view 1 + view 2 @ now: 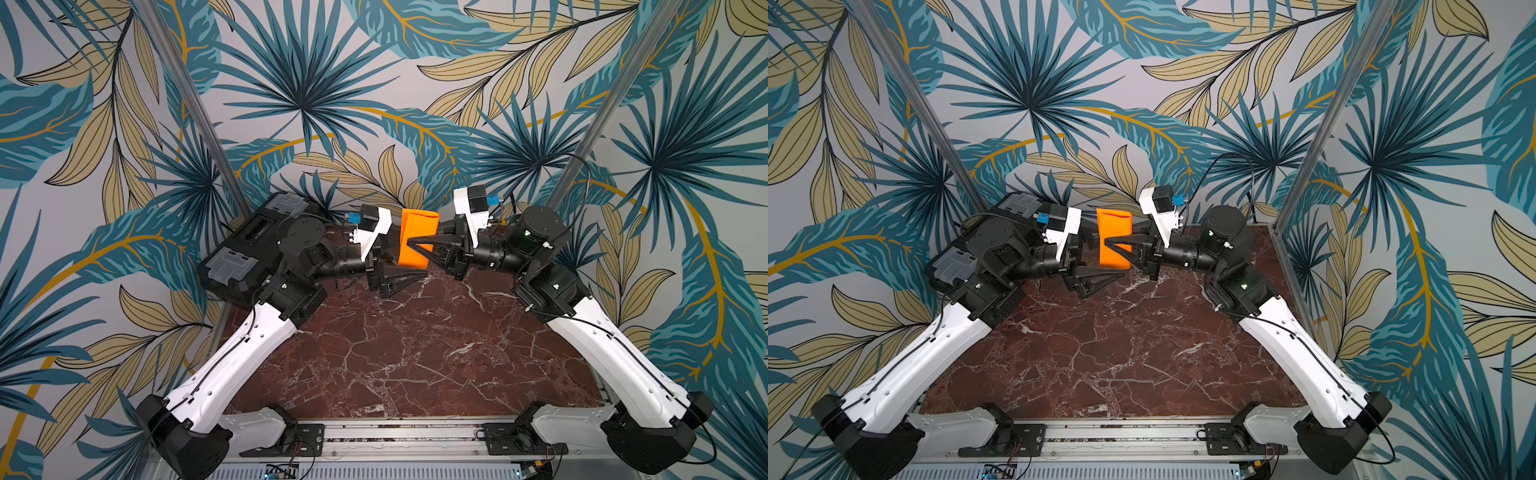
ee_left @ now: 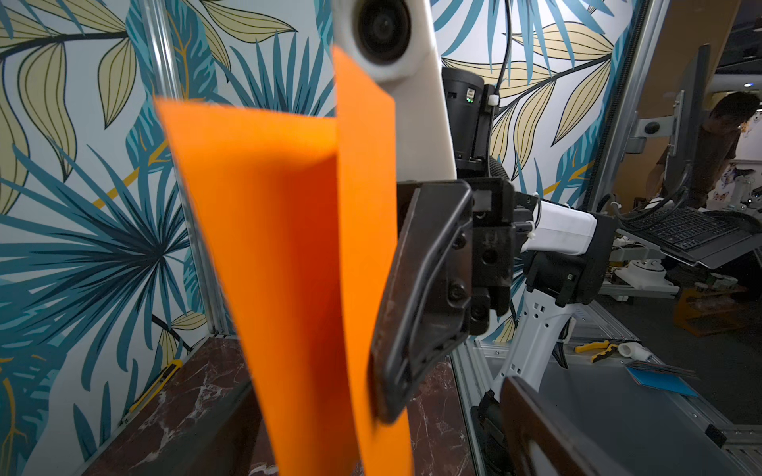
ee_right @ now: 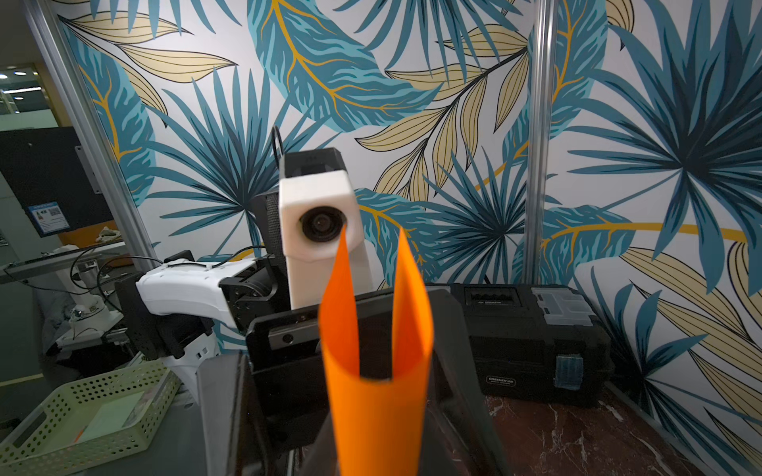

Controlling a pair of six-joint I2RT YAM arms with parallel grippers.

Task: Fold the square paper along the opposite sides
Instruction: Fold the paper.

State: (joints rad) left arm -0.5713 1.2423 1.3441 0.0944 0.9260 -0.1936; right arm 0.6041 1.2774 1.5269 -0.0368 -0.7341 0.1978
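**Jaws on either side of a half-made fold**

The jaws of the left gripper (image 1: 398, 271) are spread wide and hold nothing. In both top views I see its lower finger just beside the nearer edge of the square paper (image 1: 417, 226), but I cannot tell whether it touches. The paper hangs in the air between the two grippers, above the far part of the marble table (image 1: 415, 353) and clear of it. The jaws of the right gripper (image 1: 419, 251) pinch the paper, with one finger across its face and the other behind it.

*Progress, as I judge it.* Done: the sheet is lifted and doubled over, so two opposite sides stand near each other. Not yet done: in the right wrist view the two layers gape in a rounded U with their free edges apart, and I see no sharp crease. In the left wrist view one layer seems to stand higher than the other, though the angle may exaggerate this. What remains is to match the edges and press the bend flat.

*Writing.* A blue notice (image 3: 49, 218) outside the cell carries print too small for me to read. The black toolbox (image 3: 532, 329) has a small front plate with pale lettering that I cannot make out. The paper is plain.
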